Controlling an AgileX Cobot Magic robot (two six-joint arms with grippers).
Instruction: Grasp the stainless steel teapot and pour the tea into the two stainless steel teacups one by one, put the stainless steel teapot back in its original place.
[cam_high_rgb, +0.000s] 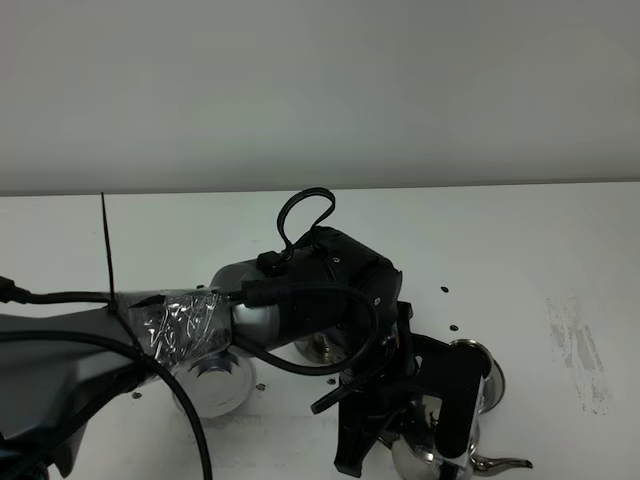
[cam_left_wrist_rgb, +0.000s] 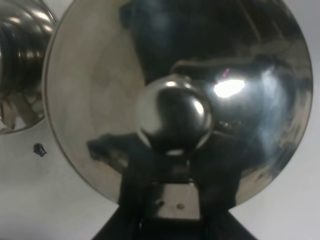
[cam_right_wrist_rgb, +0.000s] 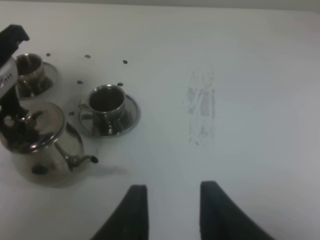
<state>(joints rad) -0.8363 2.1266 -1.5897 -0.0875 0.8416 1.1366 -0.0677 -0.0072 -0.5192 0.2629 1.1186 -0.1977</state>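
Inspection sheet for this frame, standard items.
Surface: white table; scuffed patch, small dark dots.
Job's things: teapot upright; first teacup and second teacup on saucers; bare saucer.
Clutter: nothing seen.
Grippers: left pincer at the teapot's handle, closure unclear; right pincer open, holding nothing.
Cables: black cables along the left arm.
Surroundings: plain wall.
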